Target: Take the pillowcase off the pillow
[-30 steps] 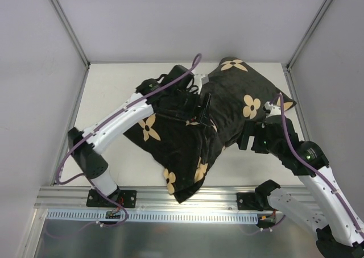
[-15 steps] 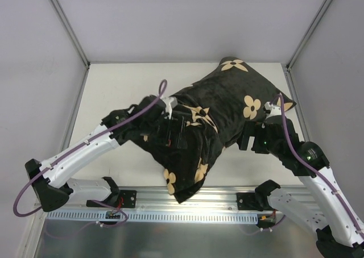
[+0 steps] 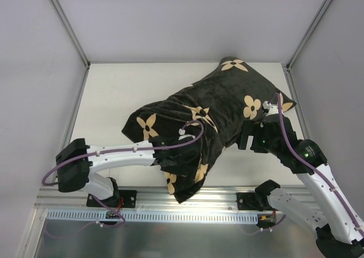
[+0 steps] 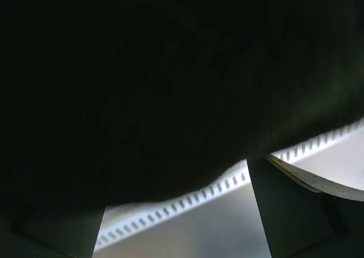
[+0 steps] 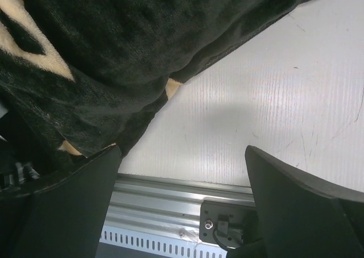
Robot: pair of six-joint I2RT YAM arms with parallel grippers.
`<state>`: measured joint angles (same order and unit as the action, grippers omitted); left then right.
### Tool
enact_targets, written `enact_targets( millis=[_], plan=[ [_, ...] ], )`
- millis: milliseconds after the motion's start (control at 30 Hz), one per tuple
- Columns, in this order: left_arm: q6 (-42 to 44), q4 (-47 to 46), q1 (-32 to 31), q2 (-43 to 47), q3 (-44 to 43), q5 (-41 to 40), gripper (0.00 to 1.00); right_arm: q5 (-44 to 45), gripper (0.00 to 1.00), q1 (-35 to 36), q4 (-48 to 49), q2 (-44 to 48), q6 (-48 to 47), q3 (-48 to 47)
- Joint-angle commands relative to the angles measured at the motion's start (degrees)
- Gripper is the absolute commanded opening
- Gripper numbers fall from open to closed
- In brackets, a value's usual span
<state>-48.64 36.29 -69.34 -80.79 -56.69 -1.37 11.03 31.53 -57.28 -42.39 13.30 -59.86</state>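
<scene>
the black pillowcase (image 3: 227, 99) with its tan flowers lies on the white table (image 3: 114, 93). it runs from the far right corner down to the near edge. there its low end hangs over the metal rail (image 3: 216, 196).

the left arm (image 3: 125, 154) lies low and reaches from the left side to the near part of the pillowcase. its far end sits in the dark folds there. in the left wrist view, the left gripper (image 4: 176, 212) has its two fingers (image 4: 290, 212) wide apart. nothing is held between them. dark cloth fills the view above them, and the rail with its little slots shows in the gap.

the right arm (image 3: 310, 155) bends in from the right. the right gripper (image 5: 182, 150) is just beside the right edge of the pillowcase. its fingers (image 5: 301, 201) are wide apart too, with bare table between them. it holds nothing. the cloth is close to its left finger, but i cannot tell if they touch.
</scene>
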Motion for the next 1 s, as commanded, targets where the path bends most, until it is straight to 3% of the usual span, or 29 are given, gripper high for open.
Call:
enact_targets(
  millis=[0,33,167,267,333,400,433,500,700,833,967],
  plan=[
    [-1.64,-6.84,-0.71,-4.8,-1.76,-3.03,0.98,-0.31,0.96,-0.06,0.41,0.47,0.41,-0.88],
    [-1.46,-7.11,-0.71,-7.07,-2.98,-3.2,0.92,-0.22,0.96,-0.06,0.5,0.47,0.41,-0.88],
    [-0.49,-6.33,1.21,-4.04,-2.74,-4.09,0.0,0.92,0.96,-0.06,-0.73,0.56,-0.03,-1.31],
    [-1.62,-5.62,8.85,10.35,3.58,-2.76,0.0,5.39,0.96,-0.76,-1.87,0.99,-1.26,-0.88],
    [-2.24,-5.36,17.89,24.5,8.33,-1.8,0.0,6.28,0.96,-3.38,-1.79,1.08,-2.04,-0.18],
    [-2.07,-4.31,24.4,36.16,10.45,-1.36,0.0,4.1,0.96,-6.99,-1.61,0.65,-2.75,-0.09],
    [-1.55,-3.17,29.48,38.76,10.37,-2.66,0.0,2.61,0.96,-11.44,-0.74,-0.31,-3.36,-0.09],
    [-1.11,2.27,33.03,43.07,8.09,-5.3,0.0,-2.66,0.96,-16.56,1.1,-0.85,-3.63,0.7],
    [3.2,9.58,36.82,41.25,0.09,-8.04,0.0,-26.2,0.96,-41.5,13.56,-3.39,0.22,7.1],
    [4.08,10.46,36.91,39.22,-2.81,-8.3,0.0,-40.34,0.96,-51.97,23.48,-6.56,7.43,15.61],
    [4.78,11.17,37.0,38.61,-4.92,-8.56,0.0,-44.25,0.96,-56.84,34.05,-10.51,16.29,23.27]
  ],
)
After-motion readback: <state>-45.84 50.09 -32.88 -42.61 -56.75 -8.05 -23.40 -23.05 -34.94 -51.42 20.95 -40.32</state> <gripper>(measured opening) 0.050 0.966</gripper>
